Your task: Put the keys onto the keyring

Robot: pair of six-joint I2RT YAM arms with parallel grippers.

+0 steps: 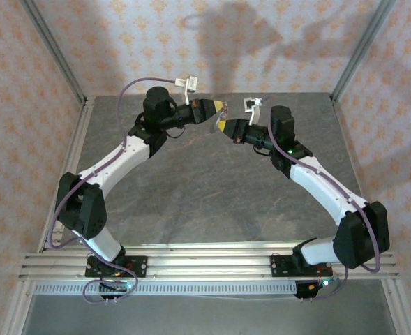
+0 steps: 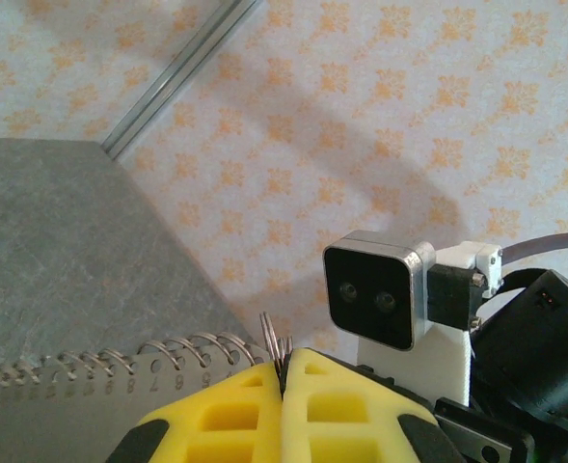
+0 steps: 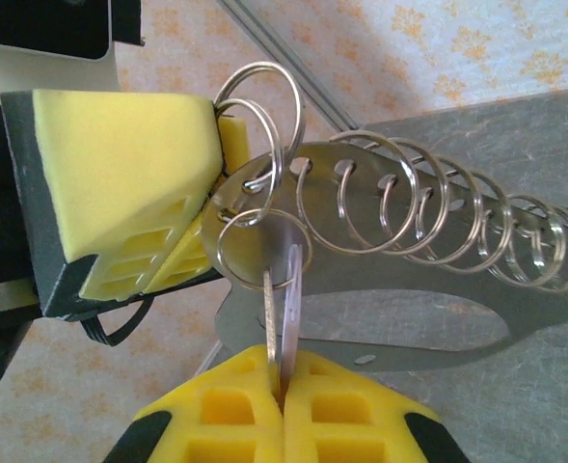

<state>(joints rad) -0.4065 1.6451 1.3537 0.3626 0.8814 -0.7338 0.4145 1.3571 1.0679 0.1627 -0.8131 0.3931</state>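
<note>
Lilac key (image 3: 292, 299), silvery keyring (image 3: 544, 304), ringed edge

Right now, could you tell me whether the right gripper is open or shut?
Shut on the key: the right gripper has its yellow fingers pressed against it.

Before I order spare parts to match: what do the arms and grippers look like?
The left arm and right arm have white links, black joints and purple cables. The left gripper and right gripper have yellow, hollow-celled fingers on black mounts.
</note>
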